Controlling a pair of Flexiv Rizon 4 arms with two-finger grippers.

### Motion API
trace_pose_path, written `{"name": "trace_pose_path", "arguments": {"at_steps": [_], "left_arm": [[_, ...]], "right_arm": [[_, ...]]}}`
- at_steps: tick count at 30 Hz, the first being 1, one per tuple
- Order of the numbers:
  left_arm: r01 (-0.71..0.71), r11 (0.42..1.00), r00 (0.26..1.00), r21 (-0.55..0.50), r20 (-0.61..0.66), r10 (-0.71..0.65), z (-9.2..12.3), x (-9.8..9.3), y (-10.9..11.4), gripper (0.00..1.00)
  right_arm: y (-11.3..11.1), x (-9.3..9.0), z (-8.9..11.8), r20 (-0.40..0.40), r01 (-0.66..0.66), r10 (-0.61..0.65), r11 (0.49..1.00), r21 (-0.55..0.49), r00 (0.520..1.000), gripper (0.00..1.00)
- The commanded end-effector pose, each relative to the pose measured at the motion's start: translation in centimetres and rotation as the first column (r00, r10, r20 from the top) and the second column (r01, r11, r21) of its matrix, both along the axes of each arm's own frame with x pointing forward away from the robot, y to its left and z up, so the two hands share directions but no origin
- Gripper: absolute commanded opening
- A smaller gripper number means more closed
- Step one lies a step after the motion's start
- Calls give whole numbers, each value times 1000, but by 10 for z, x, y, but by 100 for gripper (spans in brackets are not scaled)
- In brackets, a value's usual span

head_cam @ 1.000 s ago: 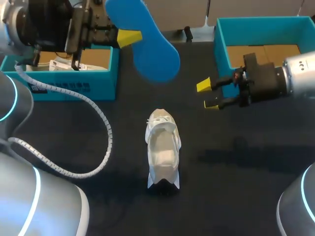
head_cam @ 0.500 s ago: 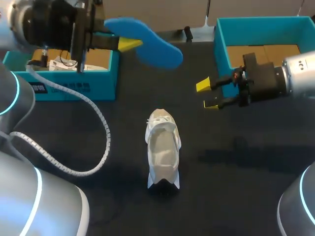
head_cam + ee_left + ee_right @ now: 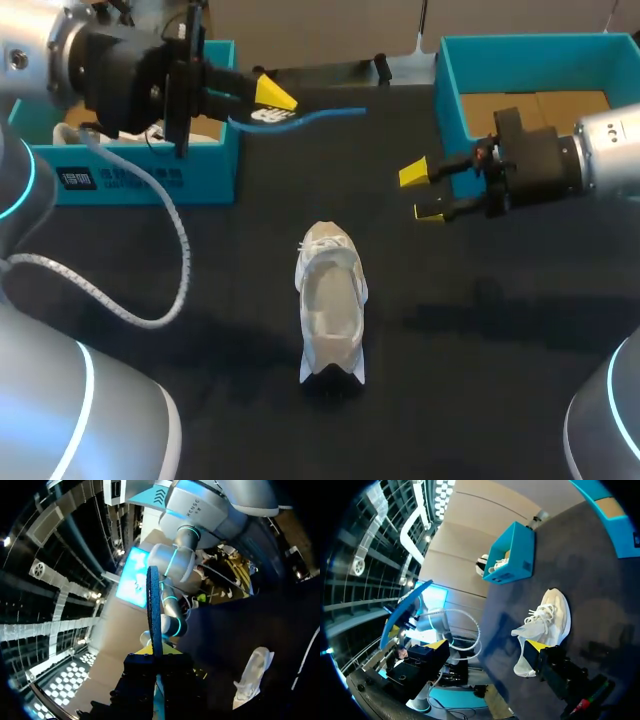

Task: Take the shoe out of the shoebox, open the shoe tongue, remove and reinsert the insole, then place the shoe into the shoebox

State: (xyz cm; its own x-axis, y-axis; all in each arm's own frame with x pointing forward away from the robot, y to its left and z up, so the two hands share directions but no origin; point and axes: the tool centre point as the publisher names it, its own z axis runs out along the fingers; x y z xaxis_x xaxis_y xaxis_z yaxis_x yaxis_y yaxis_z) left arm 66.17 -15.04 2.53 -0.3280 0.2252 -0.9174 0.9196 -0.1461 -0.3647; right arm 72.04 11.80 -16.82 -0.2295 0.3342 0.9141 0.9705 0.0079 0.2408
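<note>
A robot lab: two arms (image 3: 600, 150) over a black table (image 3: 480, 330).

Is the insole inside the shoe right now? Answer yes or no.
No: the left fingers hold the blue insole up over the table's far side, apart from the white shoe.

A black matte table (image 3: 480, 350), evenly lit, soft shadows across its surface
</note>
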Motion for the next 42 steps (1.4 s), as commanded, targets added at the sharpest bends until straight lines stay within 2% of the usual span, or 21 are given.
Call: {"name": "trace_pose_path", "arguments": {"at_steps": [1,3,7,8,11,26,28,30,31,32,34,35,42], "left_arm": [[-39,998,986,58,165,29,1,1,4,0],[-58,998,985,16,163,54,-9,2,8,0],[-142,990,963,7,234,136,-27,4,13,0],[-178,983,952,-38,246,181,-35,5,15,0],[-225,973,919,-57,318,231,-50,9,15,0],[-228,972,918,-56,321,233,-52,9,15,0],[-233,971,888,-58,394,237,-71,17,16,0],[-220,973,881,-67,416,228,-86,23,16,0],[-212,976,855,-58,472,214,-91,26,16,0],[-213,976,863,-41,459,208,-99,30,14,0],[-190,981,838,-34,515,180,-109,37,11,0],[-196,978,857,-66,473,204,-114,42,10,0],[-196,978,857,-66,473,204,-114,42,10,0]], "right_arm": [[2,0,0,-1,2,-2,1000,-3,1000,100],[2,0,0,-1,2,-2,1000,-3,1000,100],[2,0,0,-1,2,-2,1000,-3,1000,100],[2,0,0,-1,2,-2,1000,-3,1000,100],[2,0,0,-1,2,-2,1000,-3,1000,100],[2,0,0,-1,2,-2,1000,-3,1000,100],[2,0,0,-1,2,-2,1000,-3,1000,100],[2,0,0,-1,2,-2,1000,-3,1000,100],[2,0,0,-1,2,-2,1000,-3,1000,100],[2,0,0,-1,2,-2,1000,-3,1000,100],[2,0,0,-1,2,-2,1000,-3,1000,100],[2,0,0,-1,2,-2,1000,-3,1000,100],[2,0,0,-1,2,-2,1000,-3,1000,100]]}}
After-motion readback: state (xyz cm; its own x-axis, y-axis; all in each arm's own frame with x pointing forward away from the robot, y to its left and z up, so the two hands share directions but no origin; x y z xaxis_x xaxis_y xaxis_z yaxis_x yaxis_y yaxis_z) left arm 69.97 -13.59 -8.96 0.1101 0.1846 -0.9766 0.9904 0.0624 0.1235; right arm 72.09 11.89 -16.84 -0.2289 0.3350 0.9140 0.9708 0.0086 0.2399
